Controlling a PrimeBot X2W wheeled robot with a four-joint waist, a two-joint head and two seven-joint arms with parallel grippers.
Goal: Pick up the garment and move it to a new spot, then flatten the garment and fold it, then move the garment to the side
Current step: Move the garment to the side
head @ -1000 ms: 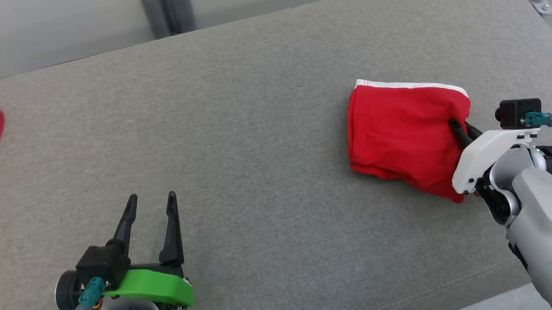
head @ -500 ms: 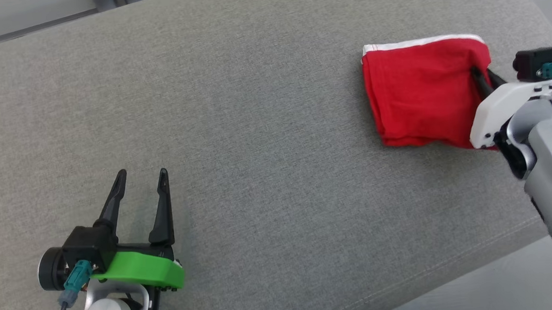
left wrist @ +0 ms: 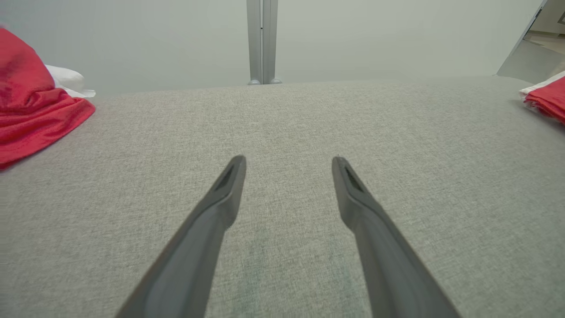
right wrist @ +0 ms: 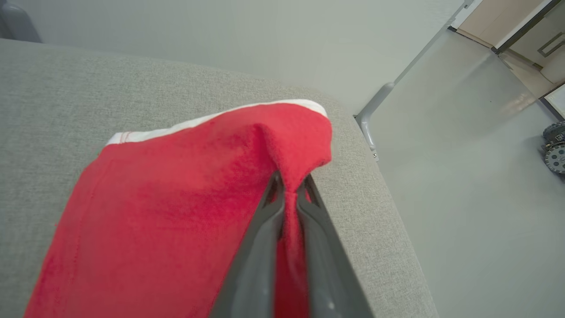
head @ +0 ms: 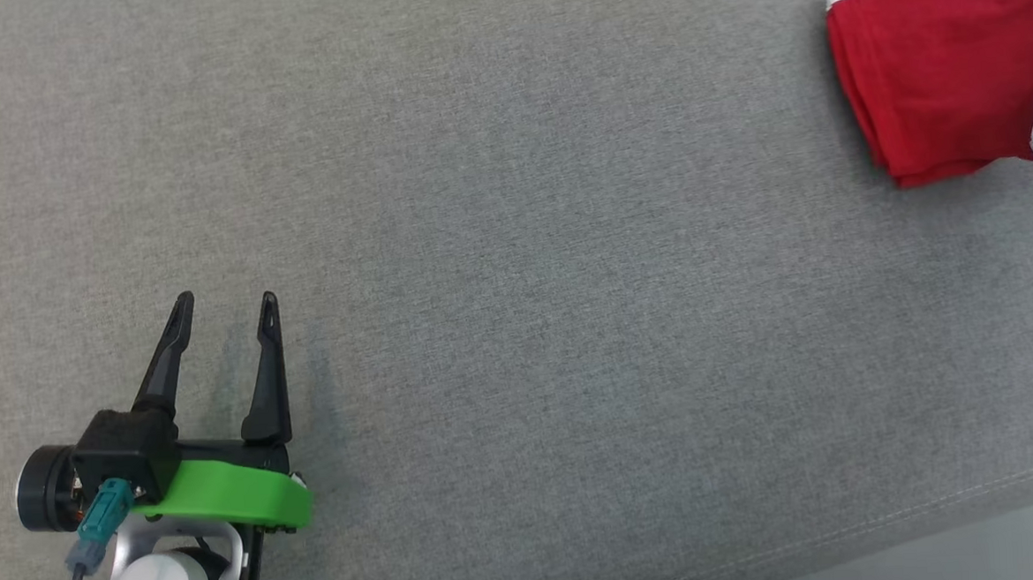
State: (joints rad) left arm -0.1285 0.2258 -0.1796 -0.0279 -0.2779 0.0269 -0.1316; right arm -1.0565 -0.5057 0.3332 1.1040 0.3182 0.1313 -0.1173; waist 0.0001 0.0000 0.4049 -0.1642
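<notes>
Right pincer (right wrist: 289, 181) is all but closed, pinching a raised fold of the red garment (right wrist: 176, 190), which lies by the right end of the grey cushion (head: 514, 237). Left pincer (head: 225, 298) gapes wide and empty over the cushion. Pale floor (right wrist: 463, 176) lies beyond, with another red cloth (left wrist: 31, 110) far left. The head camera has swung since a second ago; the grip is unchanged.

Head camera looks down on the cushion (head: 514, 237); wrist cameras skim it low, all sharing the garment (head: 937, 56).
</notes>
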